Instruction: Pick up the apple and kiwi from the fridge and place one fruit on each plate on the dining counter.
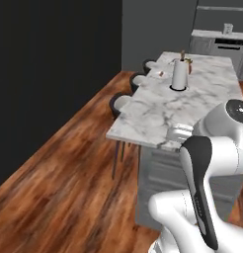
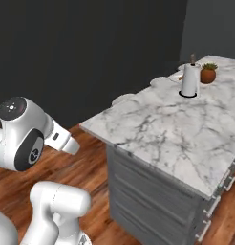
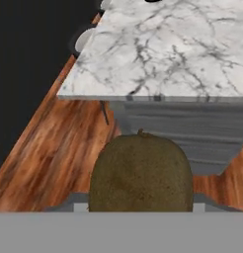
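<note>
- Left base view: the white arm (image 1: 207,163) rises from the lower right, folded in front of the near end of the dining counter (image 1: 158,113). The long marble top runs away toward the upper right on its grey base. A white cylindrical holder (image 1: 179,74) on a dark ring stands upright far along the top. A small reddish thing (image 1: 162,74) lies just left of it, too small to name. Dark stools (image 1: 118,104) are tucked along the counter's left edge, over the wood floor (image 1: 69,188).
- Right base view: the arm (image 2: 24,134) stands at the lower left, well apart from the counter's near corner (image 2: 90,125). The same white holder (image 2: 190,80) stands at the far end, with an orange-brown pot (image 2: 208,74) holding a green plant just beside it on the right. Rounded pale shapes (image 2: 123,99) jut out along the counter's left edge.
- Hand view: the kiwi (image 3: 141,175), brown-olive and fuzzy with a small stem nub on top, sits close to the camera at the bottom centre. The jaws are clamped on the kiwi, their tips showing at the left and right sides of the fruit. Past it lie the counter's near edge (image 3: 158,98) and the grey base below, so the fruit is held in the air short of the marble top, above the wood floor.
</note>
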Controlling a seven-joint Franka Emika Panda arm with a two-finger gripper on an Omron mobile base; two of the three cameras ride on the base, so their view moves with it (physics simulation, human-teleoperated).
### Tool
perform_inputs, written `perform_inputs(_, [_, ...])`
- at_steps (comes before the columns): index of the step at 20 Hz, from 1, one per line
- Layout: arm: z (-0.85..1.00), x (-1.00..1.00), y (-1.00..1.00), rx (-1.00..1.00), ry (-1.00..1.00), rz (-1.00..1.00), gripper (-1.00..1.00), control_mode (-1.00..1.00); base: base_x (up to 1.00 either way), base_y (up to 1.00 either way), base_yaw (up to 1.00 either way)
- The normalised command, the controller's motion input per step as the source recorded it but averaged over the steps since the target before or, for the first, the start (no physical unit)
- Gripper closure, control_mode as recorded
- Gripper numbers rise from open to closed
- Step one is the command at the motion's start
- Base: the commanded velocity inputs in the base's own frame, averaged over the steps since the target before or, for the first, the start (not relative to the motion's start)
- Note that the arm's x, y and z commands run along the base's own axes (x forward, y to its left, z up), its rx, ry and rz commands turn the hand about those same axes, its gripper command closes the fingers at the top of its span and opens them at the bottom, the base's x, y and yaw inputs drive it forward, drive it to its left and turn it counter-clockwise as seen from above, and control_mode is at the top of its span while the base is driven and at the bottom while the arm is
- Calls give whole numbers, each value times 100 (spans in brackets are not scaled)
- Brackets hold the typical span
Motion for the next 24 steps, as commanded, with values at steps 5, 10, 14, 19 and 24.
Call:
perform_inputs(5, [0, 0, 0, 0, 0, 0, 100, 100, 63, 100, -32])
perform_inputs(10, [0, 0, 0, 0, 0, 0, 100, 100, 67, 100, -35])
perform_inputs(14, [0, 0, 0, 0, 0, 0, 100, 100, 72, 97, -46])
perform_inputs(19, [0, 0, 0, 0, 0, 0, 100, 100, 94, 98, -42])
perform_inputs(24, [0, 0, 0, 0, 0, 0, 100, 100, 96, 80, -40])
